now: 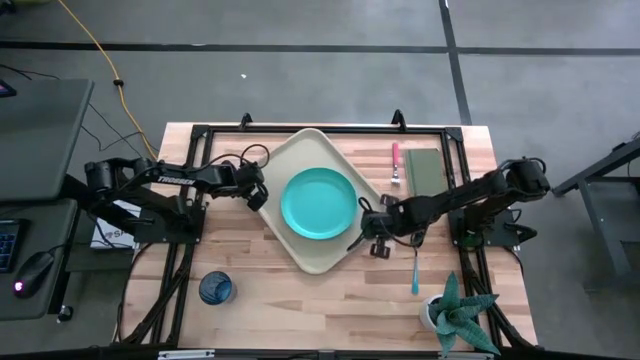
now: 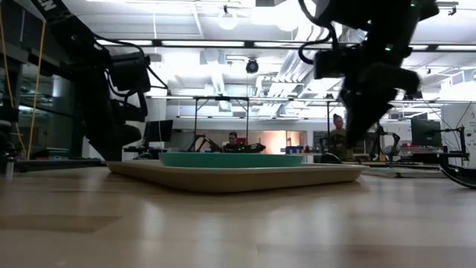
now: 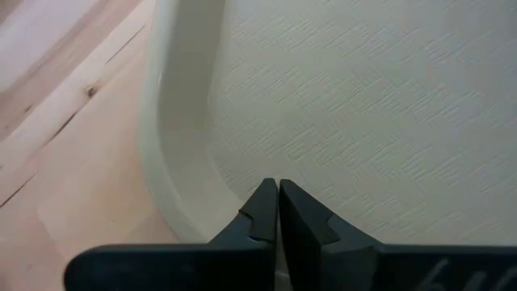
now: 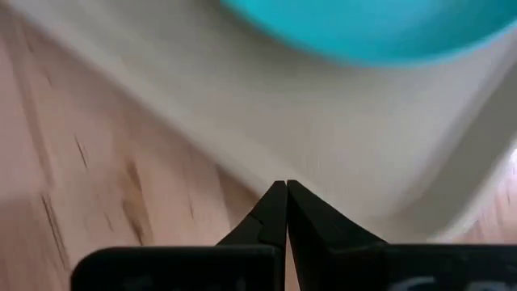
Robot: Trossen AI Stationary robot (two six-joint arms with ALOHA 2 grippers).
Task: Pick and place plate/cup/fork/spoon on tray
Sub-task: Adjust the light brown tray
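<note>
Right gripper [image 1: 374, 243] closed empty beside tray [image 1: 300, 150]; left gripper [image 1: 258, 193] closed too. Plate [image 1: 318, 203] placed. Spoon [image 1: 415, 272] next: light, slim, probably slippery; pinch mid-handle.

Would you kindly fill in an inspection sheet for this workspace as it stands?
Surface: wooden table.
Job's things: plate on tray; cup, fork and spoon off it.
Clutter: grey-green pad, potted plant.
Claws: left claw shut at the tray's rim; right claw shut at its opposite edge.
Cables: yellow cable on the floor.
Surroundings: people far behind.
</note>
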